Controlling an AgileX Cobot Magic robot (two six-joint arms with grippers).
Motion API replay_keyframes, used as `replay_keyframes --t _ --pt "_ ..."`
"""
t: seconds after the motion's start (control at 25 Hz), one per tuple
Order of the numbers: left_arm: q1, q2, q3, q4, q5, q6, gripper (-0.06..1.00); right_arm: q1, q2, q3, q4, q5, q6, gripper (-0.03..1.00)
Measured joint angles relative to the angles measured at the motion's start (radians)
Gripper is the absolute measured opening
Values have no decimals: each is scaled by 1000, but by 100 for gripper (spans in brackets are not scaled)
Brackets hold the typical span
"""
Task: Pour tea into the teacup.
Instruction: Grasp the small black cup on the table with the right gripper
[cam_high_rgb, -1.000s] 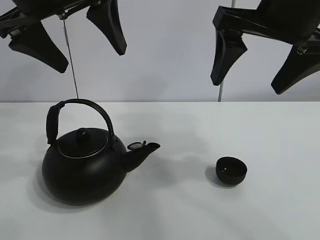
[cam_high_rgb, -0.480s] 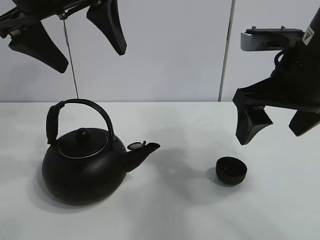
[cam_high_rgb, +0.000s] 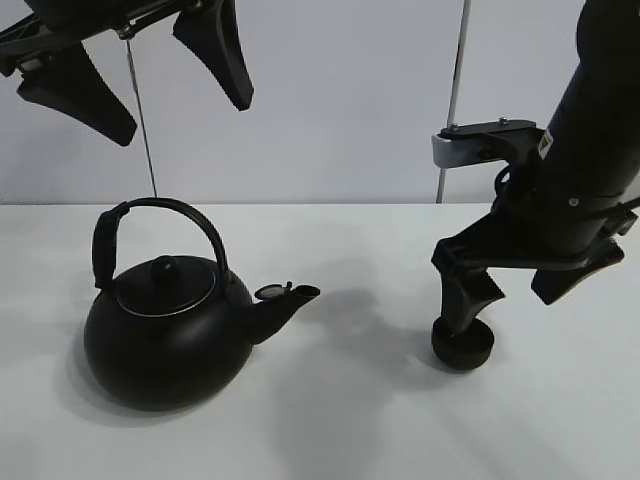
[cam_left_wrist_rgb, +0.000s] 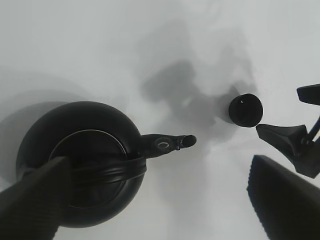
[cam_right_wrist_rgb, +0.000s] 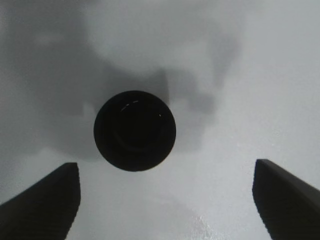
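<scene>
**Mia:** What does the teacup (cam_right_wrist_rgb: 135, 130) look like?

**Ben:** It is small, round and black, like a little bowl. It is not shiny. It stands on the white bench (cam_high_rgb: 330, 420).

**Mia:** Where is it?

**Ben:** Just below the right hand (cam_high_rgb: 500, 312), in the gap between its two fingers. That hand is low and wide open. No finger touches the cup.

**Mia:** How can you tell?

**Ben:** The camera on the right hand looks straight down. It shows bare bench between the cup and each finger. It also sees into the cup, which is dark inside, with a ring at the bottom and tiny bright specks.

**Mia:** And the high camera?

**Ben:** There one finger stands in front of the cup and hides part of its top edge. The rest shows.

**Mia:** What about the left hand (cam_high_rgb: 182, 118)?

**Ben:** It hangs high up, wide open, holding nothing. The big black kettle (cam_high_rgb: 165, 340) sits far below it. The left hand's camera shows the lid and handle from above. It also shows the spout pointing toward the cup and the right hand. The right hand's camera shows no kettle, only the cup.
</scene>
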Motion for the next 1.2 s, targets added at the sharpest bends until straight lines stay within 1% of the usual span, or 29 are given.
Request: replay_keyframes --t 0.2,0.4,0.6,0.68,0.8,0.88,1.04,1.2 --pt "0 0 0 0 0 0 68 0 68 -64 23 -2 -54 64" --pt "0 0 0 0 0 0 68 0 121 -81 72 3 -119 64" --pt "0 0 0 0 0 0 68 24 146 -84 75 3 -133 64" --pt "0 0 0 0 0 0 68 38 160 -84 70 2 -133 61" --pt "0 0 0 0 0 0 68 46 181 -84 52 2 -107 55" --pt "0 0 0 0 0 0 68 46 184 -84 11 1 -71 52" --pt "0 0 0 0 0 0 68 46 185 -84 -42 0 -5 40" --pt "0 0 0 0 0 0 68 46 185 -84 -53 -12 5 40"
